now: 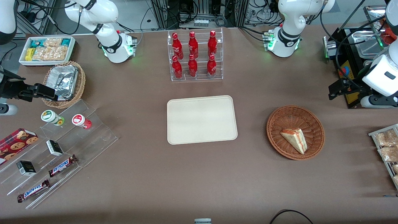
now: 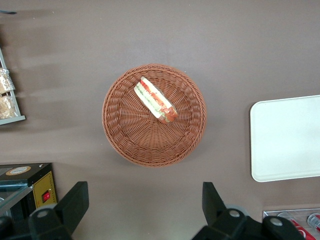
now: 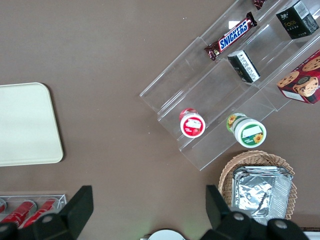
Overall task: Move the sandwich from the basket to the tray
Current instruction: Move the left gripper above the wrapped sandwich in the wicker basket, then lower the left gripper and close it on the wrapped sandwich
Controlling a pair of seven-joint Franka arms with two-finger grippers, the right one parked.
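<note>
Sandwich [image 1: 294, 139] lies on its side in the basket [image 1: 277, 119], toward the working arm's end of the table, apart from the bare tray [image 1: 201, 119] mid-table. Gripper [image 2: 142, 205] hangs above the table beside the basket, fingers [image 2: 75, 200] spread wide, holding nothing. Best approach: centre over the wedge, turn to straddle its flat bread faces, descend, close gently.

The sandwich [image 1: 295, 140] showed pale bread with orange-red and green filling layers. The basket [image 1: 281, 119] was reddish-brown woven wicker. The tray [image 1: 201, 119] was plain cream-beige. The table [image 1: 199, 180] was uniform matte brown. The gripper [image 2: 142, 202], hanging above the table beside the basket, was black, fingers [image 2: 75, 200] spread apart.
</note>
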